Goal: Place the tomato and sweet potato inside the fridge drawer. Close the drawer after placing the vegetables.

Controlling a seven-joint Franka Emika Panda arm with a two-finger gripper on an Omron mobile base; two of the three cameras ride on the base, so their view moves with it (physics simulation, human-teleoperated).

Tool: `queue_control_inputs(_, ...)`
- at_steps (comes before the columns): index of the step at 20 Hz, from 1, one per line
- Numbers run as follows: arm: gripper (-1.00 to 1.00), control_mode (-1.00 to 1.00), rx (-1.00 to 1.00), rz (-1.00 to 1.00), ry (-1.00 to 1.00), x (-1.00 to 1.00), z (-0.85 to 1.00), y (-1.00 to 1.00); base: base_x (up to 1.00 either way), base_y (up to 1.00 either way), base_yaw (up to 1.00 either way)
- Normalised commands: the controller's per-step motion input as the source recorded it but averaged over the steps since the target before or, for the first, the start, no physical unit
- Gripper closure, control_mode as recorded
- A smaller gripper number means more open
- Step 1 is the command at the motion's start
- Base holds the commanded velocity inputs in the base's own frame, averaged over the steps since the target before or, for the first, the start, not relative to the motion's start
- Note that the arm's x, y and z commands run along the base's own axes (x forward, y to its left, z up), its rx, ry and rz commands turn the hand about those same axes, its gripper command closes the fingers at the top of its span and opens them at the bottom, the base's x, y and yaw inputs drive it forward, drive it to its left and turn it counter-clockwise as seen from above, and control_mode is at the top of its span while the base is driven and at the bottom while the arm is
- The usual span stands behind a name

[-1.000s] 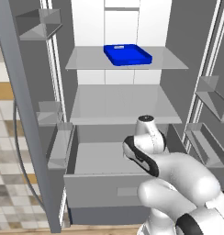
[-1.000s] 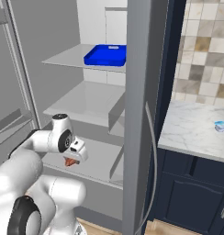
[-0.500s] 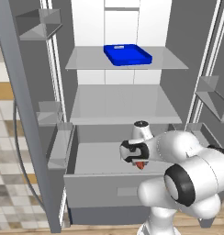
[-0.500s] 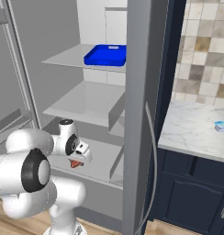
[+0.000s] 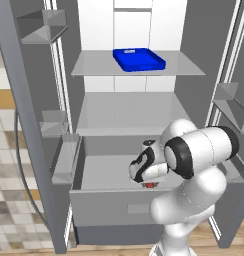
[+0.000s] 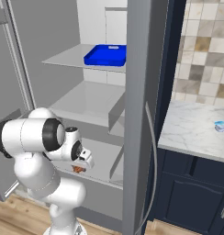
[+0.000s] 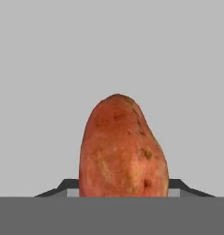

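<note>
Still held — the sweet potato [image 7: 124, 147] sits clamped lengthwise between the closed jaws of the gripper [image 5: 150, 184], hanging in the drawer [image 5: 121, 212] near the middle of its width, just behind the front wall. Risks, as I judge them: released from this height it may roll toward the back wall or bounce off the rim; a low sweep could knock the drawer front. Tomato — can't make it out anywhere. Drawer stands open.
</note>
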Motion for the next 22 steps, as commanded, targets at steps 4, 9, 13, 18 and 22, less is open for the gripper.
queue_control_inputs(4, 1.00, -1.00, 0.00, 0.01, 0.05, 0.10, -0.51, 0.06, 0.00, 0.00, 0.00)
queue_control_inputs(9, -1.00, -1.00, 0.00, 0.00, 0.01, 0.01, -0.33, 0.05, 0.00, 0.00, 0.00)
queue_control_inputs(13, -1.00, -1.00, 0.01, 0.00, 0.00, 0.01, 0.00, 0.00, 0.00, 0.00, 0.00)
queue_control_inputs(18, -1.00, -1.00, 0.01, 0.00, 0.00, 0.15, 0.13, 0.00, 0.00, 0.00, 0.00)
queue_control_inputs(22, -1.00, -1.00, 0.00, 0.00, 0.00, 0.20, 0.66, 0.05, 0.00, 0.00, 0.00)
